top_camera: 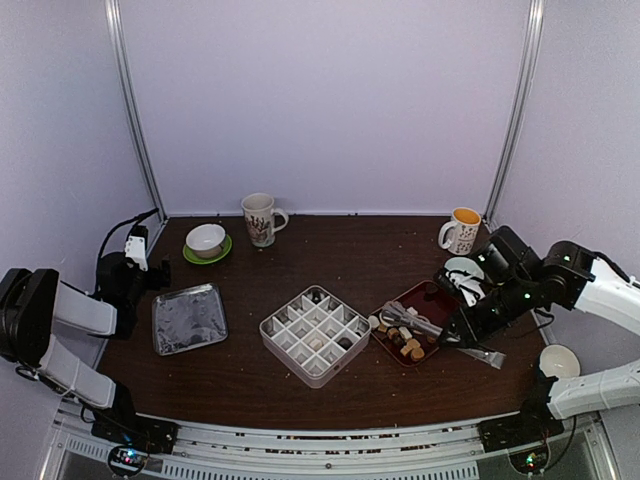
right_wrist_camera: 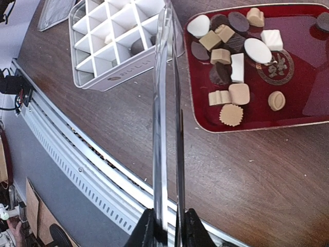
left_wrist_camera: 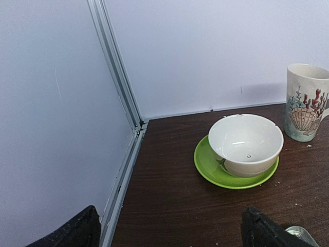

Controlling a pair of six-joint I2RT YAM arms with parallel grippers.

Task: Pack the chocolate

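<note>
Pinching the metal tongs [right_wrist_camera: 161,128], the right jaws sit by the red tray [right_wrist_camera: 303,87] of chocolates [right_wrist_camera: 239,93] on the desk [right_wrist_camera: 257,170], a few pieces already in the white grid box [right_wrist_camera: 118,72], while the left jaws hang spread near a bowl [left_wrist_camera: 245,141].

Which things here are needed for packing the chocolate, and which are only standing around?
Needed: chocolates, red tray, box, tongs in the right gripper.
Standing around: bowl, saucer, shell mug, yellow mug, metal tray (use unclear).
</note>
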